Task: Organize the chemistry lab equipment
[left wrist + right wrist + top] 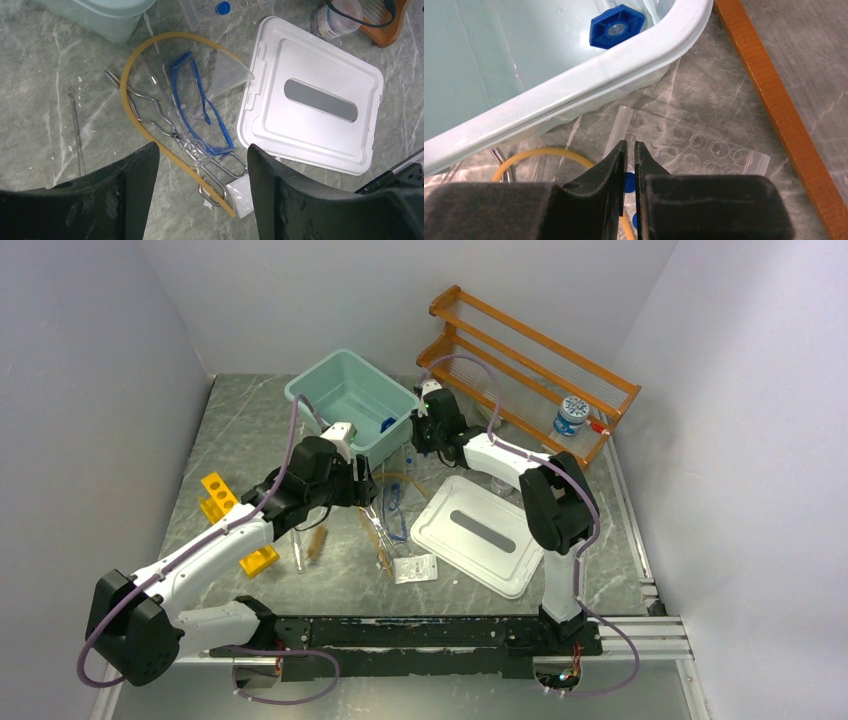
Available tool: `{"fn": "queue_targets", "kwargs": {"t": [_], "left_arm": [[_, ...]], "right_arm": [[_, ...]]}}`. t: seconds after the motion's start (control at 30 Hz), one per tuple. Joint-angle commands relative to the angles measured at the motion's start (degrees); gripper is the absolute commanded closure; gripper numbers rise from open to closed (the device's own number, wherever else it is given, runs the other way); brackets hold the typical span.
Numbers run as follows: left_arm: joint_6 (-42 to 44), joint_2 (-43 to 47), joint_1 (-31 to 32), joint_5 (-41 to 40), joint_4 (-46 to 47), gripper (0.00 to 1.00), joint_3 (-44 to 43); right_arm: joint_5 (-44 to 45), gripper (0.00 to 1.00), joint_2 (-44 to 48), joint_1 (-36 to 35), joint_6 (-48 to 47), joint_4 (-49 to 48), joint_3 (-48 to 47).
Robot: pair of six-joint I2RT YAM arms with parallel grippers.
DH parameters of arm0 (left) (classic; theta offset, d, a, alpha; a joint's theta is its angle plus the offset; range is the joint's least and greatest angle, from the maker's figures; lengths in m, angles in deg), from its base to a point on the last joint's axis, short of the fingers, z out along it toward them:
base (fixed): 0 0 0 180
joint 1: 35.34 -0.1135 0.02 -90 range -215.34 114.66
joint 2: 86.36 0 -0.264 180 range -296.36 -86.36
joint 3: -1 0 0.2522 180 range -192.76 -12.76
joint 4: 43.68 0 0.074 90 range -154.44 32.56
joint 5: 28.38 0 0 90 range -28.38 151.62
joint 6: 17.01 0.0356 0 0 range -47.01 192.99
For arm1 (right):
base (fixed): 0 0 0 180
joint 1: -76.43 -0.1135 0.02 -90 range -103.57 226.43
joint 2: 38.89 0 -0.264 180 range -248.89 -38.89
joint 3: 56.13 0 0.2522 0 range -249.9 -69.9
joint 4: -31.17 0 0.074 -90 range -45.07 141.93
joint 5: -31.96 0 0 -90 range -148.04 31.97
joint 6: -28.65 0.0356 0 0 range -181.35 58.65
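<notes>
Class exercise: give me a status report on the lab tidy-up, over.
Left gripper open, above blue-framed clear goggles and metal tongs. Right gripper shut, over clear plastic rack with round wells. Amber rubber tubing curves round goggles; white plastic lid alongside.

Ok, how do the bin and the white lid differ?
The bin is teal, the lid white. The bin stands upright and open, a blue piece inside; the lid lies flat on the table, apart from the bin. The lid has a grey strip in its middle, the bin none. Both are plastic rectangles with rounded corners.
</notes>
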Motion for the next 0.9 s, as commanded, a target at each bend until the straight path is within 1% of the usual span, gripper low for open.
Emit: {"fn": "queue_targets", "kwargs": {"t": [0.0,0.17,0.3,0.43,0.7,0.87], "left_arm": [[-0.10,1.24,-0.53,0.87,1.72,0.31,0.51],[-0.10,1.33,-0.49,0.96,1.81,0.31,0.59],[-0.10,1.42,-0.49,0.80,1.78,0.31,0.76],[-0.01,1.34,-0.49,0.63,1.72,0.31,0.72],[0.03,1.33,-0.49,0.52,1.73,0.31,0.79],[0.07,1.53,-0.49,0.52,1.66,0.31,0.55]], "right_arm": [[-1.05,0.87,2.27,0.24,-1.66,3.71,0.02],[-1.44,0.87,3.79,0.25,-2.56,3.37,1.55],[-3.39,0.88,5.06,0.27,-3.77,2.41,3.40],[-4.66,0.88,5.62,0.22,-4.34,3.02,3.74],[-4.44,0.87,5.72,0.21,-4.65,3.63,4.06],[-3.16,0.83,8.10,0.21,-3.11,1.53,4.09]]}}
